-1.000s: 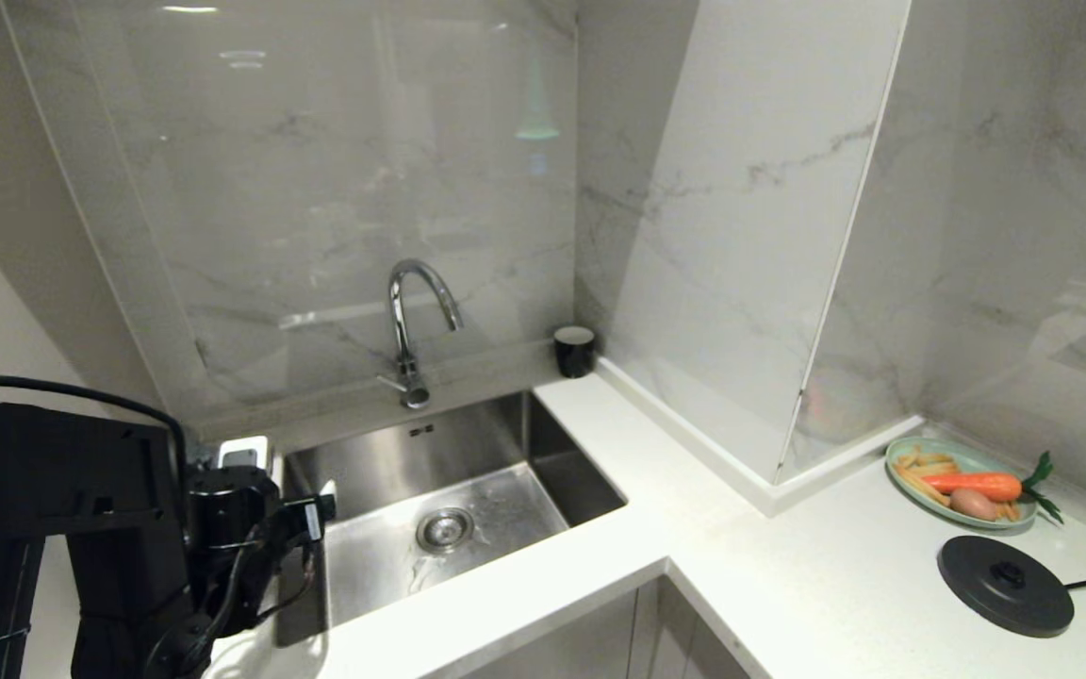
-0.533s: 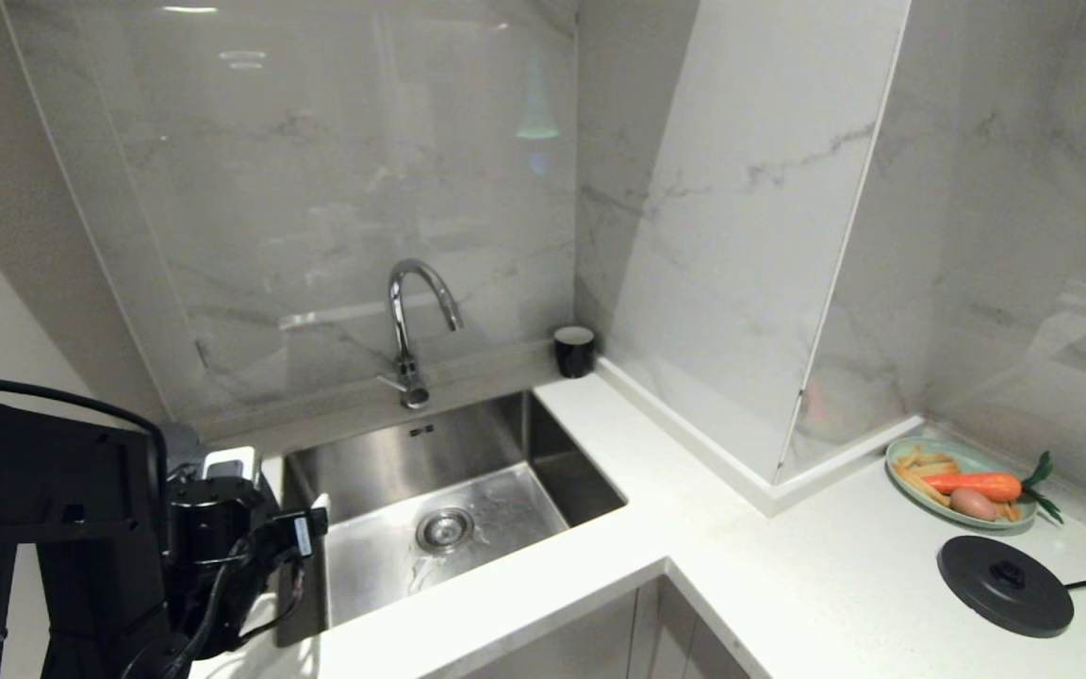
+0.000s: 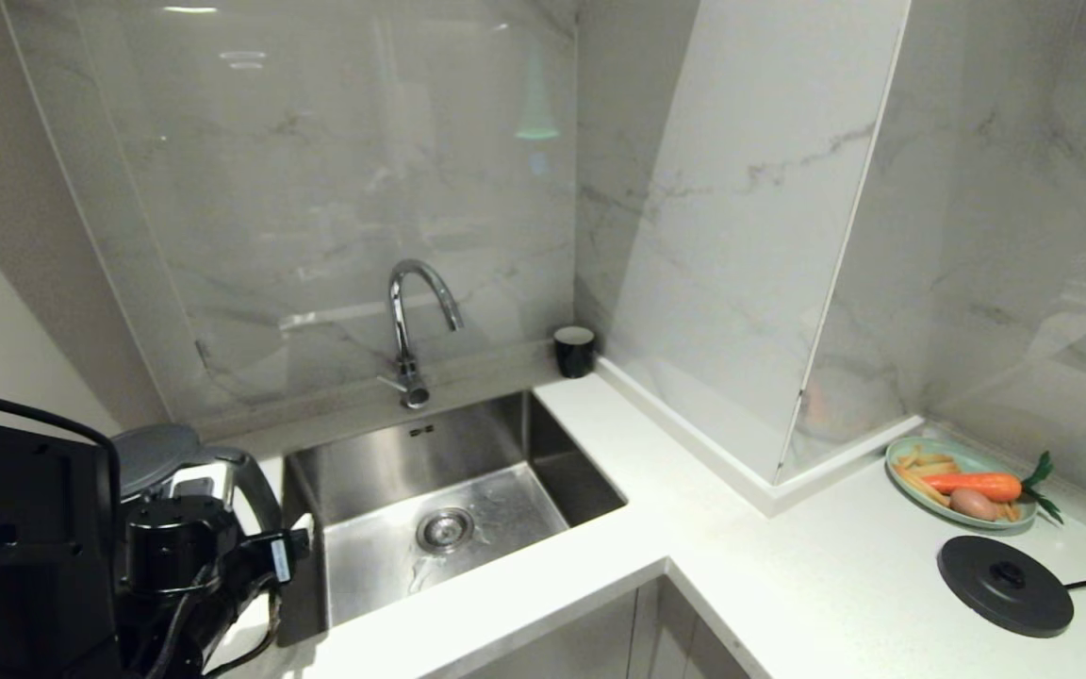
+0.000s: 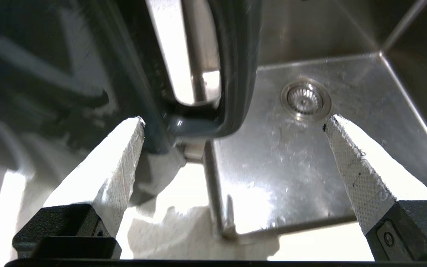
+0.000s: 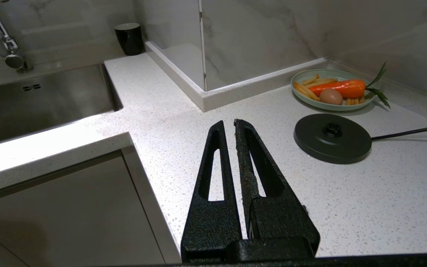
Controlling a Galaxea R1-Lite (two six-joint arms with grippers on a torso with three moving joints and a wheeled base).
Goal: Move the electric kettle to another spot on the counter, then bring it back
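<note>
Though lettering is unreadable, electric kettle [image 3: 161,457] stands beside sink [image 3: 468,490].

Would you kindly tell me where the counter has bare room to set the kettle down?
The widest bare patch of counter lies between the sink and the round black base disc. A narrower strip runs from there back to the black cup. The far right is crowded by the plate of vegetables and the disc; the kettle and left claw fill the sink's left.
</note>
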